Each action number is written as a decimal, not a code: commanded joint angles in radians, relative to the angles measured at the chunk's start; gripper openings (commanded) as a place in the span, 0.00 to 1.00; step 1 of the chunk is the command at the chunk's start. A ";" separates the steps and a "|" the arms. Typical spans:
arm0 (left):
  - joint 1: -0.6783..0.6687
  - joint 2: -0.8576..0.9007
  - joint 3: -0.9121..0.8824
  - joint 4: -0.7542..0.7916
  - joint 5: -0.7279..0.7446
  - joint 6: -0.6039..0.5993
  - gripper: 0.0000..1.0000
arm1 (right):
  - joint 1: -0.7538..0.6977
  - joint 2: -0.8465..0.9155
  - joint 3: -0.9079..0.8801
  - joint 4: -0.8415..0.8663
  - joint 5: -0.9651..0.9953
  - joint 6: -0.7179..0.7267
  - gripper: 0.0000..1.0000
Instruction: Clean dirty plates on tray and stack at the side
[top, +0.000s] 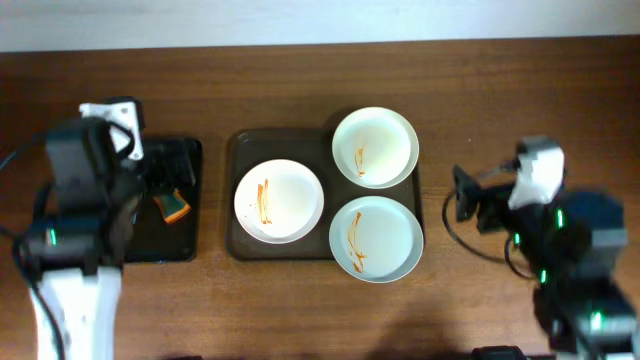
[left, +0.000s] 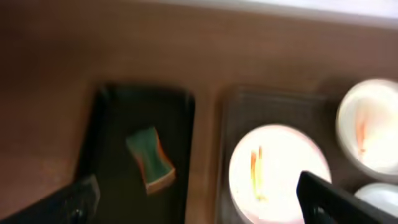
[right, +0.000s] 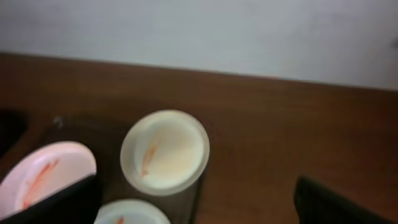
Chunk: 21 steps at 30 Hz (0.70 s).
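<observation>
Brown tray (top: 238, 246) sits mid-worktop with all three plates on it, each streaked orange: left plate (top: 279, 201) lies flat inside, far plate (top: 375, 147) is over the tray's far-right corner, and near plate (top: 376, 239) overhangs its near-right corner, all close together. Left gripper (left: 198, 183) has its fingers spread wide and holds nothing; it is above the black tray (top: 190, 245) toward the left edge, where a sponge (top: 172, 205) lies. Right gripper (right: 196, 186) is likewise spread wide and empty, toward the right edge, apart from the tray.
</observation>
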 joint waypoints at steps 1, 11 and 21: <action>-0.001 0.266 0.225 -0.233 0.010 0.033 0.99 | 0.006 0.252 0.243 -0.176 -0.085 -0.006 0.98; 0.053 0.509 0.290 -0.158 0.076 -0.027 1.00 | 0.420 0.921 0.311 0.167 -0.077 0.468 0.78; 0.079 0.555 0.290 -0.179 -0.002 -0.027 1.00 | 0.603 1.163 0.314 0.212 0.138 0.541 0.38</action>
